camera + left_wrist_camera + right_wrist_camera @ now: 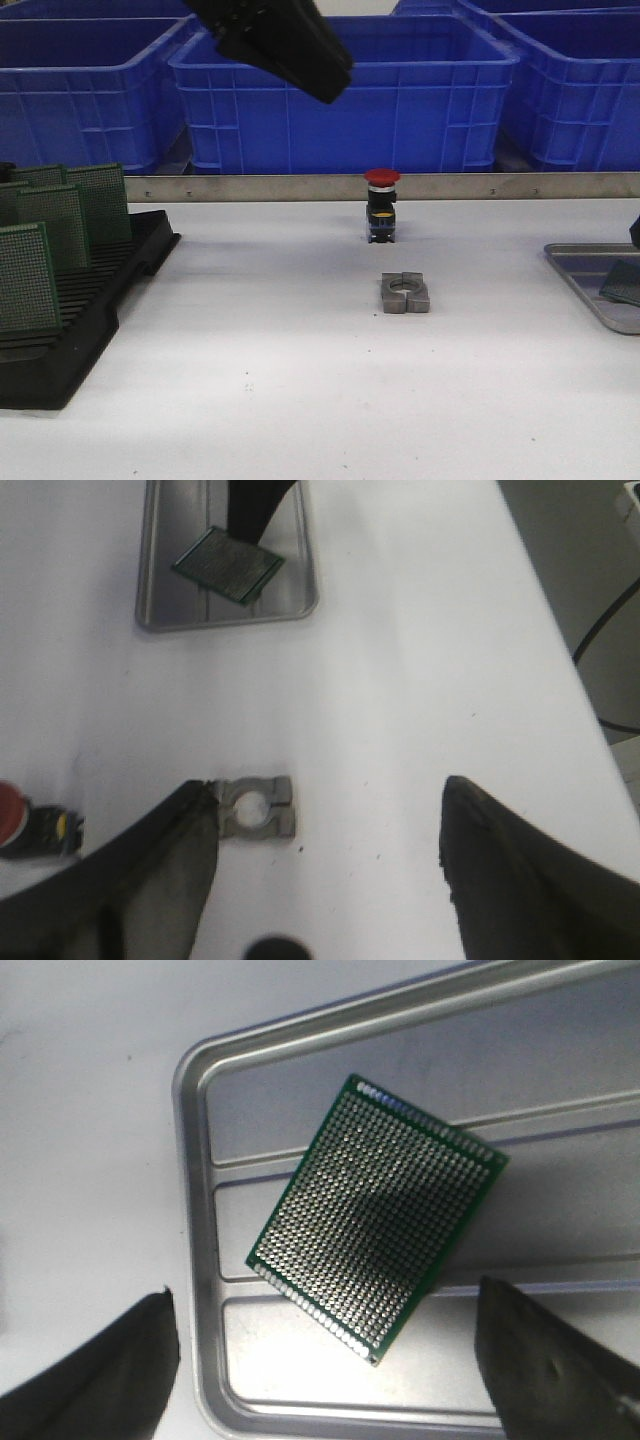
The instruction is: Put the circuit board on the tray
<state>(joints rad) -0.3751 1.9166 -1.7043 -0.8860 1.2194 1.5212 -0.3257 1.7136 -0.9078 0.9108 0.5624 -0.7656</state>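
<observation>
Board point(375, 1215) lies flat on the tray point(200, 1260) (askew across its ribs); right gripper point(330, 1360) spread wide above it, left gripper point(325, 855) open too, empty.

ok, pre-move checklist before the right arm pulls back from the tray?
1. Circuit board lying on the tray: ok.
2. Board inside the rim, skewed to it: ok.
3. Right gripper jaws open, clear of the board: ok.
4. Left gripper open and holding nothing, over the metal clamp block: ok.
5. More boards upright in the black rack: ok.
6. Whole tray on the table: cannot tell, the front view crops it.
</observation>
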